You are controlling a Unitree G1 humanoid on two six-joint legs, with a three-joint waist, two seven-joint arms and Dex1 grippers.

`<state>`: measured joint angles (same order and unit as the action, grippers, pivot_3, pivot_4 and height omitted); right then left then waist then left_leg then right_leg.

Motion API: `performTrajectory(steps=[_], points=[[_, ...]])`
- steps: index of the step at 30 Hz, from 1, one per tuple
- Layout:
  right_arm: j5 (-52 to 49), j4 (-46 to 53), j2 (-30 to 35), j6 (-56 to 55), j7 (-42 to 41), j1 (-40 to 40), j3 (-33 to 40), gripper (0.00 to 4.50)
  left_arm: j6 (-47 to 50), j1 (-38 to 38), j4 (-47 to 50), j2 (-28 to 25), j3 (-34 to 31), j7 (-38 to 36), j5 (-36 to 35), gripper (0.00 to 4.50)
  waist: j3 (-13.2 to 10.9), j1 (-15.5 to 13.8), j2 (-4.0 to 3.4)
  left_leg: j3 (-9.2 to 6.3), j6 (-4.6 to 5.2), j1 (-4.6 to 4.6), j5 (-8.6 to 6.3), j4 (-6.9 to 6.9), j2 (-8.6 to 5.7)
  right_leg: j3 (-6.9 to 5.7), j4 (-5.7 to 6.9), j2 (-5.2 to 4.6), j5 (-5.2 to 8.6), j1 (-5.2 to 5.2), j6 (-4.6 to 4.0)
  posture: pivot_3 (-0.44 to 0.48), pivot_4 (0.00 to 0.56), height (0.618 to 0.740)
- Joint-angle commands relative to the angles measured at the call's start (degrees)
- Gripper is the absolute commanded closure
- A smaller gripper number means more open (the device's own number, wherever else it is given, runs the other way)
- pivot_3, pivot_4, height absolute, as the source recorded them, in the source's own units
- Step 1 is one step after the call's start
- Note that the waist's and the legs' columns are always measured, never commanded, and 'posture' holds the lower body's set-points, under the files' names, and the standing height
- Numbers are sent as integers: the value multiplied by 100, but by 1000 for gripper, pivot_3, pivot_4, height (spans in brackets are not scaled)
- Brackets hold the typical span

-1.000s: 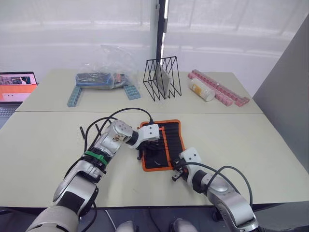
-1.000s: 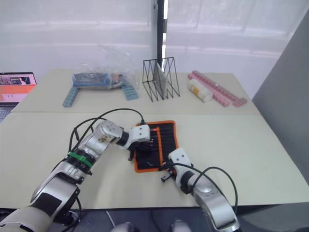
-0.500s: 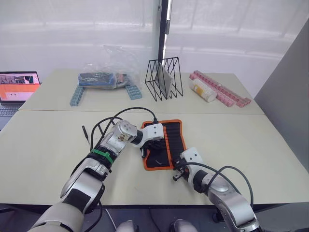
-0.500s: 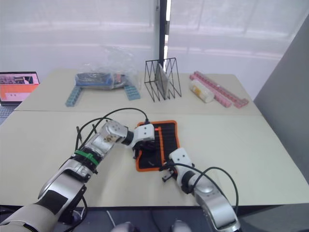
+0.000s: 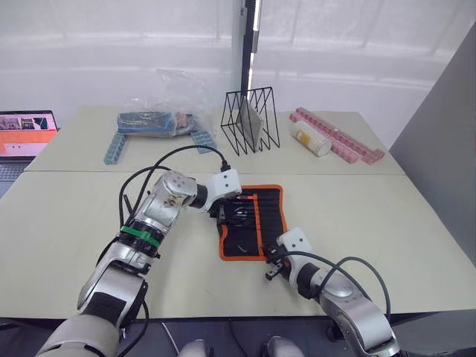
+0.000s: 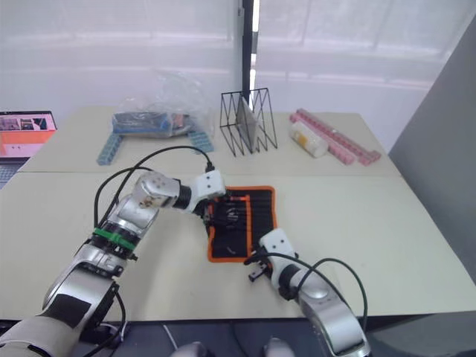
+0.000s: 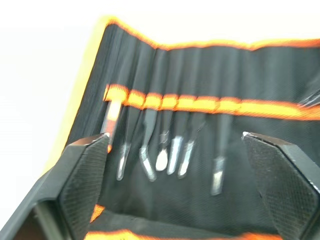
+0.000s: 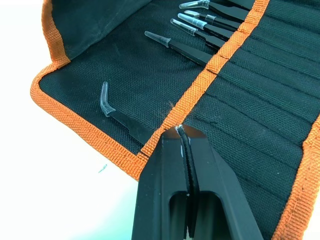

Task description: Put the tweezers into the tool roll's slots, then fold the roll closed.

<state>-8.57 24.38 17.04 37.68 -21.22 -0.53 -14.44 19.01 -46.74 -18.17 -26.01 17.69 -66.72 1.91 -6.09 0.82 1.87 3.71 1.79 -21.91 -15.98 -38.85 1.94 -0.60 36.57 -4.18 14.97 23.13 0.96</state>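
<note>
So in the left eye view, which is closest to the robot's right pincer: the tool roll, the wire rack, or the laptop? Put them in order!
From the right pincer:
1. The tool roll, lying open just ahead of it on the near table.
2. The wire rack, farther back, middle of the far table.
3. The laptop, farthest, at the far left edge.

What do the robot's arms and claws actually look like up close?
Both arms are jointed silver-grey metal shells with black sections and loose black cables looping alongside. The left arm carries a green band near its middle. Each wrist ends in a white block. The left claw has two broad black textured fingers; the right claw has slim black ones.
</note>
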Motion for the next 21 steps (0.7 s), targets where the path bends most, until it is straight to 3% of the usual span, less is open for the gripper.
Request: performTrajectory(steps=[1,6,12,17,19,21], points=[[25,-410,70,287,-109,-214,-256,4500,543,234,824,-241,-509,-60,-527,44,-1,2,-1,0,0,0,0,0,0,1,4,0,0,2,0,0,150,737],[28,-432,96,298,-122,-172,-237,4500,1160,1005,1542,-670,-1583,335,-1233,44,-2,15,-3,1,0,6,0,0,1,5,10,-2,1,1,0,0,150,737],[14,-408,213,284,-196,-185,-191,4500,952,2693,1932,-991,-3377,1689,-1398,44,-1,10,-5,0,-1,16,-1,4,2,3,12,-14,2,-2,0,0,150,737],[12,-466,320,253,-336,-89,-201,4500,1010,4032,2438,-842,-4540,2423,-1692,44,1,-30,9,-5,-2,15,-2,5,3,-5,12,-39,2,-3,-1,0,150,737],[14,-505,357,239,-397,-28,-216,4500,1092,4526,2738,-762,-4782,2608,-1778,44,1,-14,12,-11,-4,22,-3,9,6,1,10,-96,5,-9,-9,0,150,737],[9,-562,417,217,-483,49,-212,4500,1193,5128,3271,-462,-5080,2898,-1936,44,1,-14,13,-15,-5,28,-3,15,5,1,9,-111,5,-6,-9,0,150,737]])
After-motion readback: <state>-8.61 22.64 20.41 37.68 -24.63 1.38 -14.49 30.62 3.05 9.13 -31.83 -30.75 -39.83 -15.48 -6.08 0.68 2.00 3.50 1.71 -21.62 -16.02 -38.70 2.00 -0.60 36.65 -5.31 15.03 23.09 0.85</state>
